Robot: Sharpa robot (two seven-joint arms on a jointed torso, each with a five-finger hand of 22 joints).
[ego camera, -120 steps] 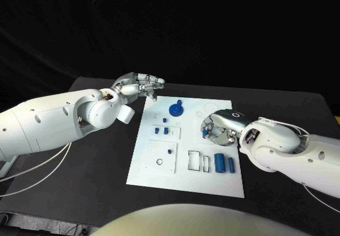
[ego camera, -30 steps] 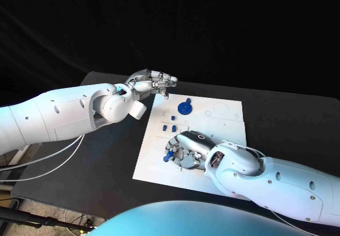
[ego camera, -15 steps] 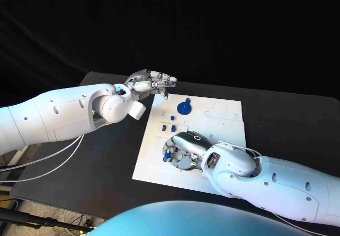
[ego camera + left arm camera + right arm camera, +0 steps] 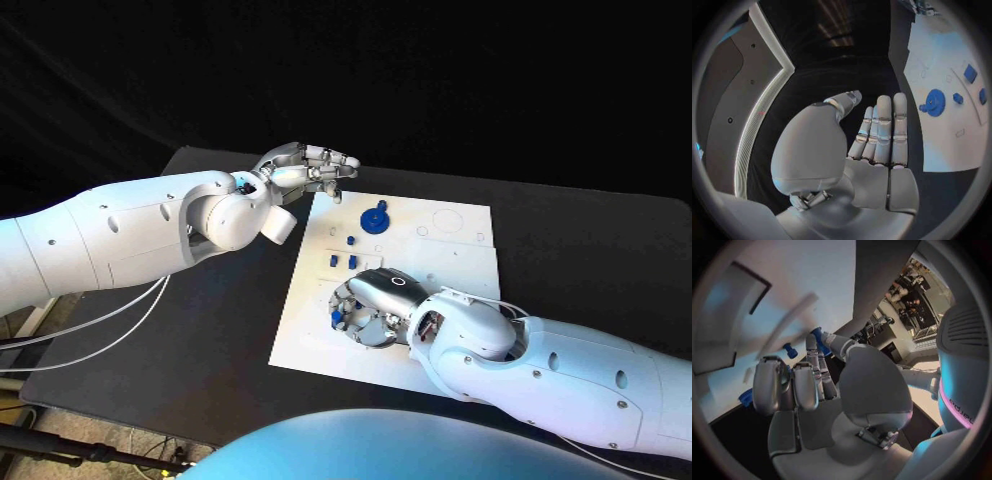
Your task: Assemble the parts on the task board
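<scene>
Task board [image 4: 433, 262] mid-build: blue gear [image 4: 376, 219] seated; right robot hand [image 4: 364, 305] pinching blue part [image 4: 339, 318] over it, left robot hand [image 4: 306, 168] loosely curled, empty, beside far corner.

The head camera looks down on the task board [image 4: 325, 330]; both wrist cameras sit close behind their fingers, sharing it.

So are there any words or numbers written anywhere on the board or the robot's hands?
There are no words or numbers on the board or the hands that can be read.
White board: only thin outlines of shapes, no letters.
Right hand: a small ring mark on its back, no letters.
Blue part pinched by the right hand: no print to see.
Left hand: plain silver, no print.
</scene>
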